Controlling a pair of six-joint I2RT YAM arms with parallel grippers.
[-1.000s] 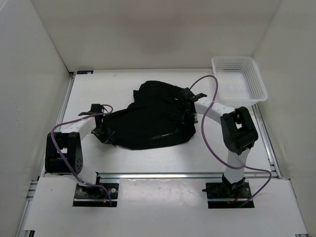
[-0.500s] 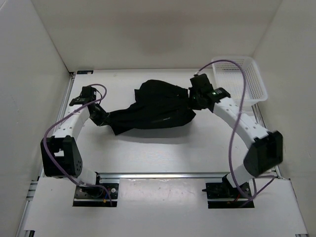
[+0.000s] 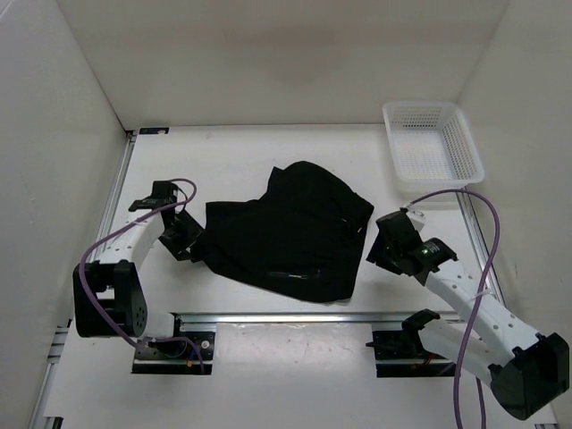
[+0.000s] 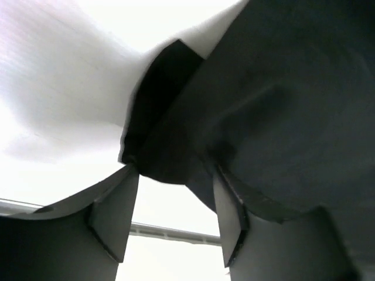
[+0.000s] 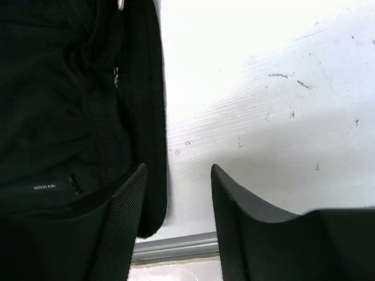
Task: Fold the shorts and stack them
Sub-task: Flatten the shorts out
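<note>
The layers of the shorts are unclear. The left hand and right hand, beside them, are both spread apart. The white basket sits far right.

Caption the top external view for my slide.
Shorts lie spread on the table between open left gripper and open right gripper; basket far right.

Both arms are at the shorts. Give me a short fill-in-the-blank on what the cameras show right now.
1. The black shorts lie on the table, and the white basket holds ___ of them.
2. In the top view, the left gripper is at the ___ edge of the shorts.
3. In the right wrist view, the gap between the fingers of the right gripper shows bare ___ and an edge of the cloth.

Missing words: none; left; table
</note>
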